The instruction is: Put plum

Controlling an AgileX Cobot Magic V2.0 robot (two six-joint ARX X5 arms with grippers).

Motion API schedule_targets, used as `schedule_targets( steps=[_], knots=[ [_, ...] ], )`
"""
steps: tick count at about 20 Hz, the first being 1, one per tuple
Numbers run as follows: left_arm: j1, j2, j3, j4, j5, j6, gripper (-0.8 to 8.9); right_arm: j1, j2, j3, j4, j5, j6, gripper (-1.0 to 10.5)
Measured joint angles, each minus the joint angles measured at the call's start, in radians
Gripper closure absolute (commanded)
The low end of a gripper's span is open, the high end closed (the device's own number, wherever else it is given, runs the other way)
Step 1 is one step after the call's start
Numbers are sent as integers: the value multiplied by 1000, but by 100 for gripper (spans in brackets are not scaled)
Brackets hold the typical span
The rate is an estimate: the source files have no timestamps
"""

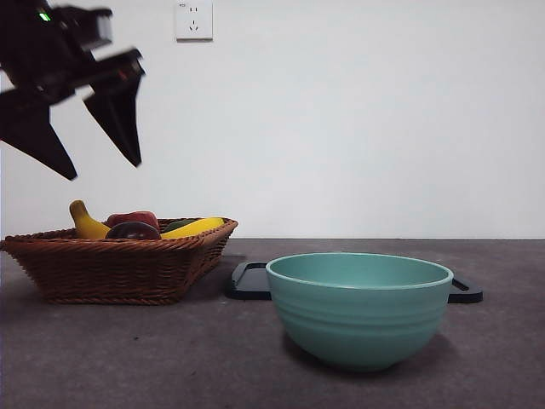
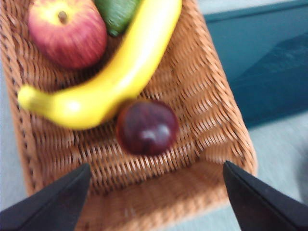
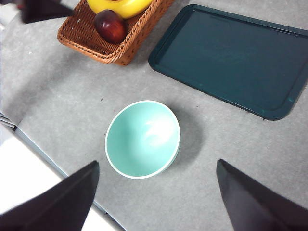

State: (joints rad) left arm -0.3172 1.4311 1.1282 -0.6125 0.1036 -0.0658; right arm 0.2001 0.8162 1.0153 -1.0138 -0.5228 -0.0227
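front: low, level | wrists: overhead | shared: basket (image 1: 119, 264)

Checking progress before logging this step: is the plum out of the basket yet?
No, still in. The plum lies on the basket floor beside the banana; the open left gripper hovers above it.

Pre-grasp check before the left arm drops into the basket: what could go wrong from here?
1. The plum lies against the banana; the open left gripper may pinch or drag the banana along.
2. The plum sits near the end wall of the wicker basket, so one jaw may land on the rim and tip it.
3. The plum looks smooth and round, so it may slip out of a shallow grip.
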Motion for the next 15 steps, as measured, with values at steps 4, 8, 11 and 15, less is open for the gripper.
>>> schedule_targets(
  steps=[4,8,11,15],
  knots=[
    [-2,130,56,21,0,1,378,0,0,0,0,0,0,557],
    [-2,206,56,63,0,8,378,0,0,0,0,0,0,557],
    [-4,246,56,76,-1,13,378,0,0,0,0,0,0,557],
    [-11,291,56,89,-1,16,383,0,0,0,0,0,0,557]
  ],
)
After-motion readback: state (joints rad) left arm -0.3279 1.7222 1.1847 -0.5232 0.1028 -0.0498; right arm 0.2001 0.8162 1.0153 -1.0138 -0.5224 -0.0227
